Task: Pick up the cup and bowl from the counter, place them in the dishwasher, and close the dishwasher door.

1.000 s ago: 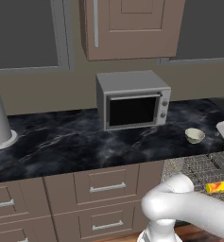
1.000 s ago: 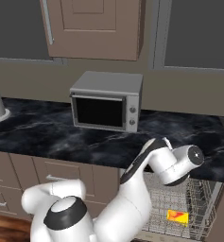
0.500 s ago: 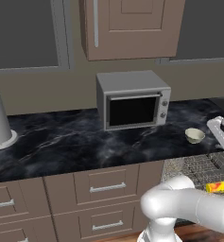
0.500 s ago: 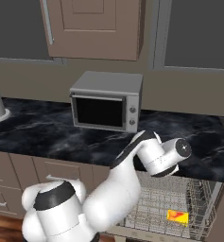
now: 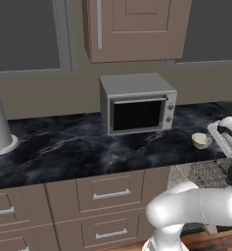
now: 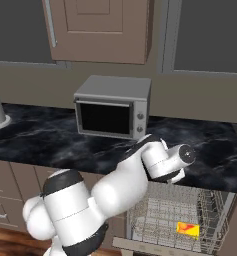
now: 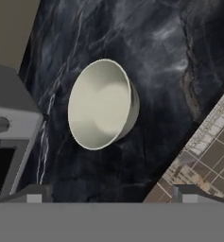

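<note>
You have the long black marble worktop running under the grey microwave, and to its right the dishwasher stands open with its wire rack pulled out and its door down. By the look of it the first half is done — the yellow cup already lies in the rack, red-orange end showing. What is left, as far as you can judge: the bowl, then the door. The cream-white bowl sits upright on the worktop just right of the microwave, near the edge above the rack, touching nothing. Your tool hovers over it with its two tips spread wide and nothing between them; in the hand view the bowl lies straight ahead, centred between the tips but well clear of them. You would next need to come down on its rim — thin and curved, so it could slip.
</note>
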Motion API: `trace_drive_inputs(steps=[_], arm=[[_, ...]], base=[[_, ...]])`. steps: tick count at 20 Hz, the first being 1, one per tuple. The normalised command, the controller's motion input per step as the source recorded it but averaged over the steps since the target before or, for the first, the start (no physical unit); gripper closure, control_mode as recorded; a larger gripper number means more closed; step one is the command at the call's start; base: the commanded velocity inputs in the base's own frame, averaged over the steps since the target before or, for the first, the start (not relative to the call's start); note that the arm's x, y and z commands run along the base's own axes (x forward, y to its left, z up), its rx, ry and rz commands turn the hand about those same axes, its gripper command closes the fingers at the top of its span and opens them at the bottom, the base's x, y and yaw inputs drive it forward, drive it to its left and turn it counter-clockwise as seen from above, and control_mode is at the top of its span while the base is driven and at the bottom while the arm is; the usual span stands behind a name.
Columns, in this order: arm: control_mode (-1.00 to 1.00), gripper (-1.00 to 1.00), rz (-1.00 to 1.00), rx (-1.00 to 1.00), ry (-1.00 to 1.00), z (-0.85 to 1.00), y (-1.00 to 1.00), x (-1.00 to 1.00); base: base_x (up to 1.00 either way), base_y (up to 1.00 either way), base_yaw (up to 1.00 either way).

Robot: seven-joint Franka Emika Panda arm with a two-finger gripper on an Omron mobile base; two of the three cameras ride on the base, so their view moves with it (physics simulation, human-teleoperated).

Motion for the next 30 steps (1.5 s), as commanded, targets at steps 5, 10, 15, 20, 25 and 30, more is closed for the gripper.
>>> trace_drive_inputs(steps=[5, 10, 15, 20, 25, 30], arm=[[-1.00, -1.00, 0.00, 0.00, 0.00, -0.29, -0.31, 0.46], [-1.00, -1.00, 0.00, 0.00, 0.00, -0.33, -0.42, 0.54], [-1.00, 1.00, 0.00, 0.01, 0.00, -0.32, -0.30, 0.48], [-1.00, 1.00, 0.00, 0.05, 0.00, -0.27, -0.44, 0.24], [-1.00, 1.00, 0.00, 0.03, 0.00, -0.02, -0.31, 0.02], [-1.00, 1.00, 0.00, -0.01, 0.00, -0.01, 0.19, -0.13]], base=[[0.00, 0.00, 0.00], [0.00, 0.00, 0.00], [0.00, 0.00, 0.00], [0.00, 0.00, 0.00], [0.00, 0.00, 0.00], [0.00, 0.00, 0.00]])
